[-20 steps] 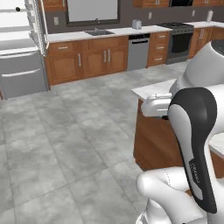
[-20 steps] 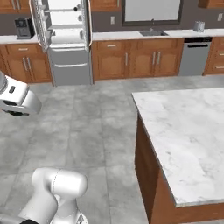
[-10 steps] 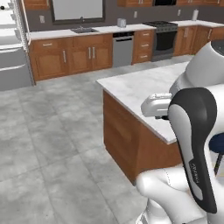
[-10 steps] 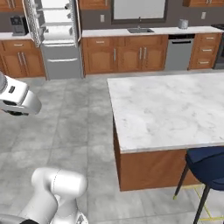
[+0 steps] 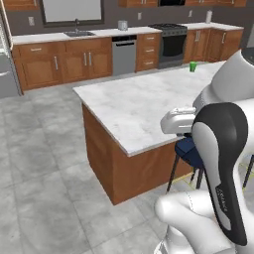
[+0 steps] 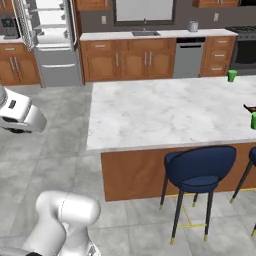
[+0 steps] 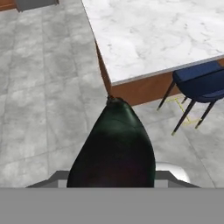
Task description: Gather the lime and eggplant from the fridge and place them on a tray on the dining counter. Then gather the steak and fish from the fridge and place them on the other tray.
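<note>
Compared with the earlier frames, both base views have swung as the base drives: the fridge (image 6: 50, 42), already at the upper left before, now stands at the far upper left of the right base view with its doors open, and the dining counter (image 6: 170, 112) has come from the picture's edge into its middle. This is camera motion, not movement of the furniture. In the hand view a dark, rounded, green-black lump, the eggplant (image 7: 114, 151), sits directly between the jaws and hides the finger tips; the jaws stand part-way closed and clamped on it, so the gripper (image 7: 113, 181) carries it. Beyond the jaws and ahead of them lie the grey floor, the near corner of the counter's marble top and a blue stool (image 7: 202, 85). The gripper itself appears at the left edge of the right base view (image 6: 17, 117), well short of the counter. A dark sliver at the right edge of the marble in the right base view may be one tray, but too little shows to be sure; two bright green cups (image 6: 232, 75) also stand on that end. Judged from this, the eggplant is in transit from fridge to counter, and the next need is to bring the jaws above a tray before opening. Whether the lime is delivered cannot be told.
</note>
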